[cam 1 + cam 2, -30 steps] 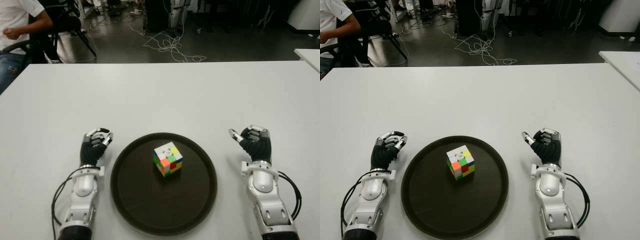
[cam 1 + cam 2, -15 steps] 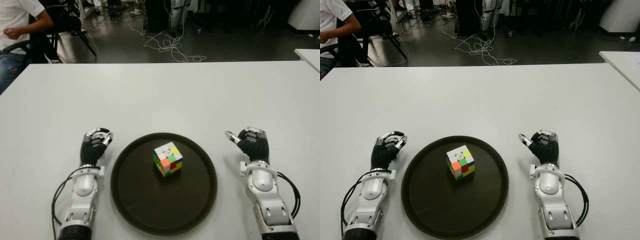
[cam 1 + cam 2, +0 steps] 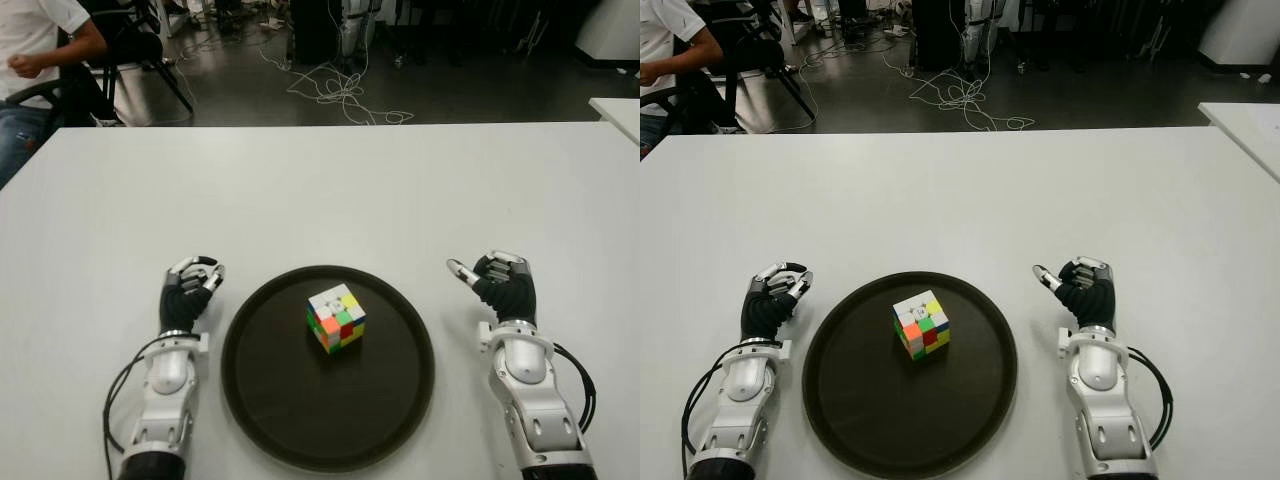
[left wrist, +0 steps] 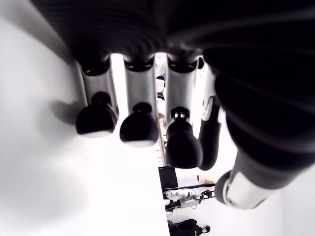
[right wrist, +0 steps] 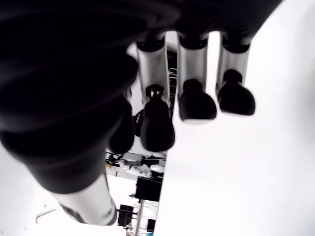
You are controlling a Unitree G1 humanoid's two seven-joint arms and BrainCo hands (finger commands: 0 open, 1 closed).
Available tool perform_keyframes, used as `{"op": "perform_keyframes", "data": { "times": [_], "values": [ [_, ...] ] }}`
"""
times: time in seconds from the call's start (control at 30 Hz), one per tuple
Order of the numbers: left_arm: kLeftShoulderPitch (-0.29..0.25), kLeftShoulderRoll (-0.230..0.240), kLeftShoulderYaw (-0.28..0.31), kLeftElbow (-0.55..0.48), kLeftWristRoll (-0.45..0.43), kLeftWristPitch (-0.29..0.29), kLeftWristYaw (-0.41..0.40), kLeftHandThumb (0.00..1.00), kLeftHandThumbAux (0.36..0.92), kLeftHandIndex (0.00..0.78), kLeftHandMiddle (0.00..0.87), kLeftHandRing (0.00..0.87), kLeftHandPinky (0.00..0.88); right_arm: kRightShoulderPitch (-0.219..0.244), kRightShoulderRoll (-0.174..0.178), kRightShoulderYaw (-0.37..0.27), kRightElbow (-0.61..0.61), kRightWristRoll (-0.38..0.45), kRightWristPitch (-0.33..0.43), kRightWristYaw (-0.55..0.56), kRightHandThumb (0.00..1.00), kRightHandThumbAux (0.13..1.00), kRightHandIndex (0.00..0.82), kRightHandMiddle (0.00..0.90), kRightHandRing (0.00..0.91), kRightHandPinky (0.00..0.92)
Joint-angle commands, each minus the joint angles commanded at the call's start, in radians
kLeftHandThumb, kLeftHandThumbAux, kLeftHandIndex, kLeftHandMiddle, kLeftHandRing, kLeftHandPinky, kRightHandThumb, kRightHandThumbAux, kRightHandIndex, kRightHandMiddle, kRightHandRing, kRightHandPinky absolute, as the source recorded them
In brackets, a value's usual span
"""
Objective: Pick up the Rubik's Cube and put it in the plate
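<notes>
Left eye view shows the Rubik's Cube (image 3: 336,318) already sitting in the dark plate (image 3: 280,400) near the worktop's (image 3: 330,190) front edge, both the left robot hand (image 3: 188,291) and right robot hand (image 3: 500,285) curled, empty, flanking it; the cube looks light, rigid, best pinched across opposite flat faces

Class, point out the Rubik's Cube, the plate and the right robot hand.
Rubik's Cube (image 3: 336,318): left eye view, top-front corner.
plate (image 3: 300,420): left eye view, bare floor.
right robot hand (image 3: 503,287): left eye view, back of hand.

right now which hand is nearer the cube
Left. The left hand sits just off the plate's left rim; the right hand is farther out right of the cube.
</notes>
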Motion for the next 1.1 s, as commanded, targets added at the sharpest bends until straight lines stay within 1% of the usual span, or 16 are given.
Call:
{"op": "perform_keyframes", "data": {
  "times": [0.17,0.27,0.3,0.37,0.4,0.47,0.57,0.83,0.97,1.1],
  "values": [
    [0.003,0.002,-0.003,-0.006,0.004,0.004,0.002,0.706,0.705,0.444,0.812,0.826,0.813,0.016,0.008,0.001,0.028,0.000,-0.086,-0.004,0.342,0.826,0.697,0.807,0.833,0.831],
    [0.007,0.002,-0.002,-0.011,0.005,0.003,0.004,0.706,0.705,0.444,0.813,0.828,0.817,0.039,0.017,0.002,0.069,0.008,-0.212,0.003,0.360,0.821,0.691,0.805,0.832,0.831],
    [0.009,0.000,0.000,-0.012,0.004,-0.002,0.007,0.706,0.705,0.444,0.813,0.829,0.818,0.048,0.020,-0.001,0.089,0.014,-0.272,0.008,0.364,0.819,0.689,0.804,0.831,0.830],
    [0.012,-0.003,0.003,-0.014,0.002,-0.010,0.012,0.706,0.705,0.444,0.814,0.829,0.817,0.054,0.022,-0.003,0.118,0.020,-0.348,0.013,0.359,0.818,0.684,0.797,0.824,0.826],
    [0.013,-0.004,0.004,-0.015,0.002,-0.012,0.013,0.706,0.705,0.444,0.814,0.829,0.816,0.055,0.021,-0.003,0.130,0.020,-0.374,0.013,0.354,0.819,0.678,0.790,0.815,0.818],
    [0.015,-0.005,0.004,-0.016,0.001,-0.013,0.014,0.707,0.705,0.444,0.814,0.829,0.815,0.054,0.019,-0.002,0.147,0.020,-0.403,0.011,0.348,0.820,0.672,0.783,0.808,0.812],
    [0.020,-0.008,0.003,-0.021,0.003,-0.018,0.019,0.707,0.705,0.444,0.814,0.829,0.816,0.058,0.013,-0.003,0.188,0.018,-0.475,0.014,0.340,0.820,0.667,0.777,0.802,0.809],
    [0.019,-0.008,0.006,-0.021,-0.002,-0.018,0.014,0.706,0.705,0.444,0.815,0.834,0.823,0.040,0.001,-0.008,0.277,0.009,-0.572,0.012,0.309,0.814,0.669,0.786,0.808,0.818],
    [0.018,-0.010,0.009,-0.021,-0.005,-0.017,0.014,0.706,0.705,0.444,0.813,0.834,0.825,0.033,-0.006,-0.006,0.302,-0.005,-0.599,0.008,0.302,0.812,0.675,0.794,0.817,0.823],
    [0.016,-0.005,0.007,-0.016,0.001,-0.021,0.012,0.707,0.705,0.444,0.812,0.831,0.818,0.028,-0.010,-0.005,0.315,-0.017,-0.606,0.005,0.329,0.810,0.673,0.797,0.820,0.829]
  ]
}}
